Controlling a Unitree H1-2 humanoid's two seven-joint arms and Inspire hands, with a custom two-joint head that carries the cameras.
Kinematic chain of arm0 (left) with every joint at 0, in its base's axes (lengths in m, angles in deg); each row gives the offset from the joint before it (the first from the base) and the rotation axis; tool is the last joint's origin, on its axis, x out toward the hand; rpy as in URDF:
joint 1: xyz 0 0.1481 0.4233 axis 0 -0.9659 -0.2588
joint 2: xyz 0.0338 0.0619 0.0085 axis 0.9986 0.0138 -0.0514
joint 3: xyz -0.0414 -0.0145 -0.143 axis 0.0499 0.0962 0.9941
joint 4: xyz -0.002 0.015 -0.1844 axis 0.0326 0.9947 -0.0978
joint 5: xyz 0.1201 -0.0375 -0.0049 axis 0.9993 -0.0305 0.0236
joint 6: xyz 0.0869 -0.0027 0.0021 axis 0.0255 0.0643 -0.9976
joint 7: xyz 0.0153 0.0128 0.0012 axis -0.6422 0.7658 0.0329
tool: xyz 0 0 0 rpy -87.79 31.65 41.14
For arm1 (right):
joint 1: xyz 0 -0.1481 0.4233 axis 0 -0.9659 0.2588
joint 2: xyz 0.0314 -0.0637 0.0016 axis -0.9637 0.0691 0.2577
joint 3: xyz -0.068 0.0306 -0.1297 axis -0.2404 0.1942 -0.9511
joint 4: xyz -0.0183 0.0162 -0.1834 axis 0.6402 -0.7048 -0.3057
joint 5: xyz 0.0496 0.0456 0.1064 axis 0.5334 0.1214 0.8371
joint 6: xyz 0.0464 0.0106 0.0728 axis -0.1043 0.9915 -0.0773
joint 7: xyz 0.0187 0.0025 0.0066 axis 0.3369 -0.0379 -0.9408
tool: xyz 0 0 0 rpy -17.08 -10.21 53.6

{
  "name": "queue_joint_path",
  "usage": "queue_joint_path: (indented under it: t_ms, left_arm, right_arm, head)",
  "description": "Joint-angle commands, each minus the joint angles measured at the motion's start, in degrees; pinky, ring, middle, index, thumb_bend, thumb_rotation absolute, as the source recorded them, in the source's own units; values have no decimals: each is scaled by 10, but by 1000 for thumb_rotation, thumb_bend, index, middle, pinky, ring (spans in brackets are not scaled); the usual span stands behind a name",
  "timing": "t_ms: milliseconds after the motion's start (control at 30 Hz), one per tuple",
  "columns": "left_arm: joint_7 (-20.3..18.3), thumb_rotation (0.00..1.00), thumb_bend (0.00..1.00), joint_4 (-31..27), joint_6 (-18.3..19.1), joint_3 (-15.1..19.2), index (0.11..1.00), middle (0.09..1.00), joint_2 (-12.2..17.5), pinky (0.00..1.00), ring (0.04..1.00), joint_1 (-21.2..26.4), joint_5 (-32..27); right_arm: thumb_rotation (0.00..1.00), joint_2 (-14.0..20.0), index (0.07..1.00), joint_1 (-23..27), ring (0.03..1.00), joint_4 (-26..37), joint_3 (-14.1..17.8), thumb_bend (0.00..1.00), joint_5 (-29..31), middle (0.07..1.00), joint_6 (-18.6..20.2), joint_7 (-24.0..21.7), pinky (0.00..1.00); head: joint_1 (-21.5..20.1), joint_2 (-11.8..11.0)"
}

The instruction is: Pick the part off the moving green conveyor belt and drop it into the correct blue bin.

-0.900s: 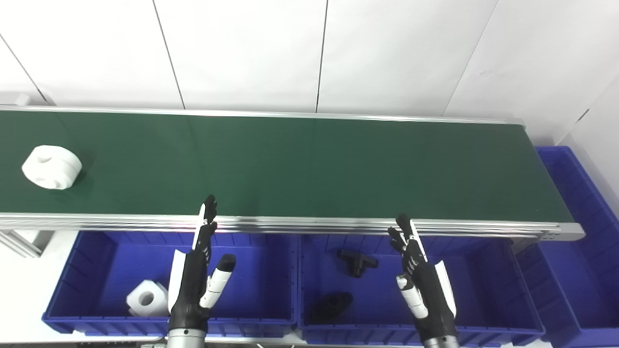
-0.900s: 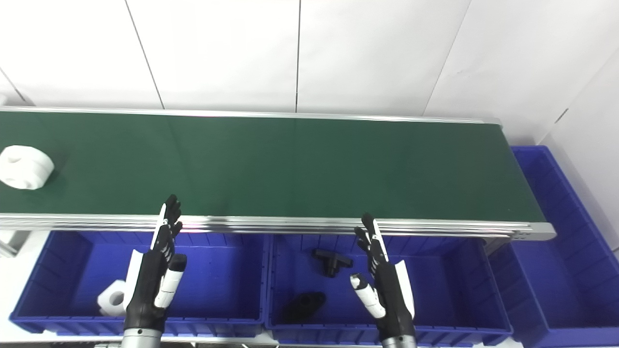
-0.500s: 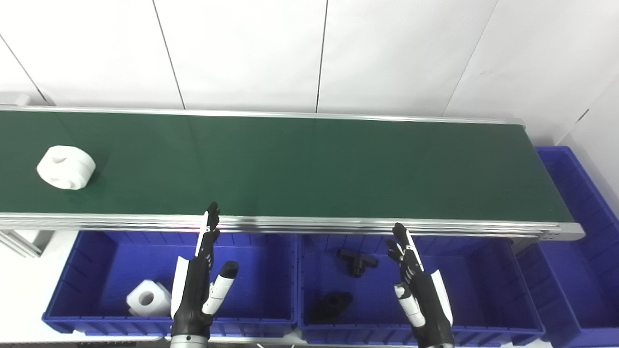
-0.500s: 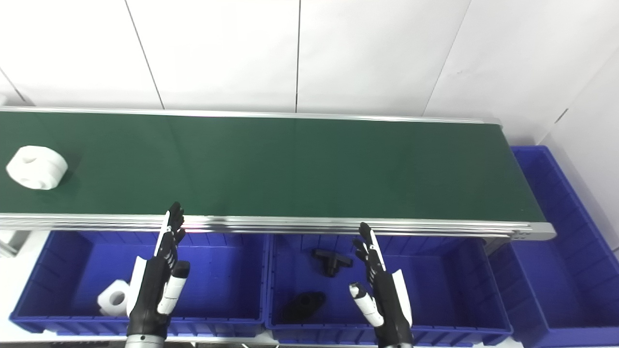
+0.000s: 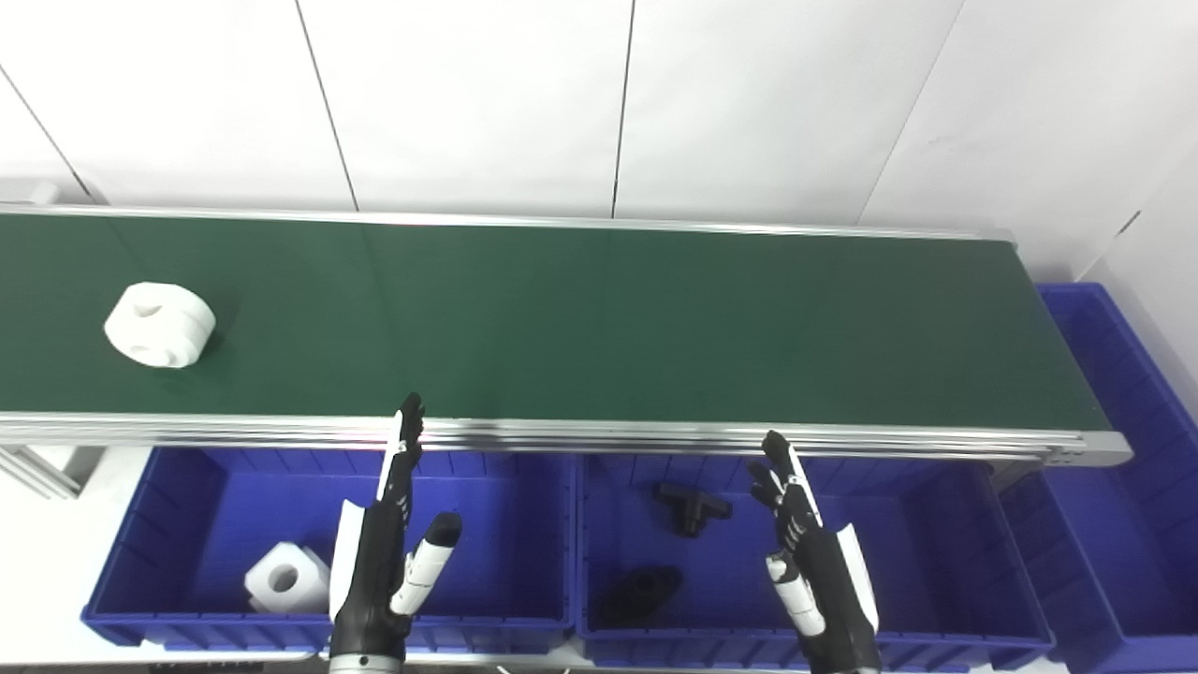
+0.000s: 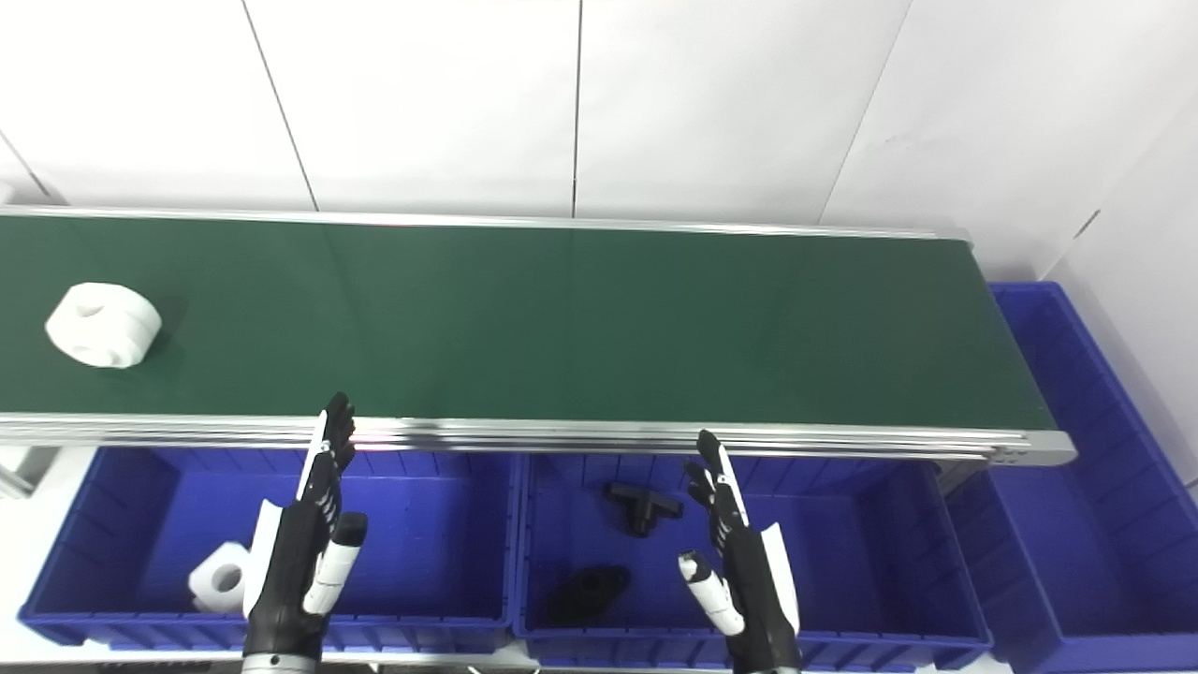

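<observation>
Left eye view: the white part (image 5: 159,324) lies on the green conveyor belt (image 5: 599,318), far left. The left hand (image 5: 386,552) and right hand (image 5: 812,562) hover empty over the blue bins (image 5: 524,608), fingers spread.

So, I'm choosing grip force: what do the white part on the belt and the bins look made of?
White part: likely matte plastic, maybe printed; uniform white, no glare. Bins: molded plastic with a slight sheen and ribbed walls. Belt: matte green, rubbery-looking.
</observation>
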Motion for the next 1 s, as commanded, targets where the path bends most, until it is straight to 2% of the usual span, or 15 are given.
queue_joint_path:
  t_ms: [0, 500, 667, 767, 833, 967]
  left_arm:
    - [3, 1000, 660, -10, -18, -4, 1000, 1000, -4, 985, 999, 0, -1]
    - [3, 1000, 648, -4, -18, -4, 1000, 1000, -2, 982, 996, 1, 4]
    - [6, 1000, 653, 3, -15, -1, 1000, 1000, -3, 974, 995, 5, 6]
    - [13, 1000, 654, 15, -38, -2, 1000, 1000, 1, 974, 995, 10, 24]
    - [19, 981, 579, 26, -56, -4, 1000, 1000, 3, 990, 995, 15, 41]
    - [29, 929, 549, 44, -67, -9, 1000, 1000, -5, 981, 988, 21, 51]
  right_arm:
    - [963, -3, 994, 4, 942, 9, 0, 974, -2, 989, -30, 4, 921]
    - [961, 0, 999, 6, 944, 0, 2, 968, 1, 990, -37, 2, 930]
    - [960, -1, 997, 10, 943, -8, 2, 971, 1, 987, -41, 2, 929]
    - [966, 2, 1000, 12, 947, -15, 1, 968, 5, 989, -47, -2, 931]
    - [960, 5, 1000, 14, 951, -21, 2, 963, 10, 998, -52, -4, 940]
    - [960, 12, 1000, 19, 949, -36, 6, 964, 13, 1000, -59, 0, 952]
  head:
    - [1, -1]
    - [7, -7]
    - [20, -11]
    - [37, -19]
    - [50, -25]
    - [74, -40]
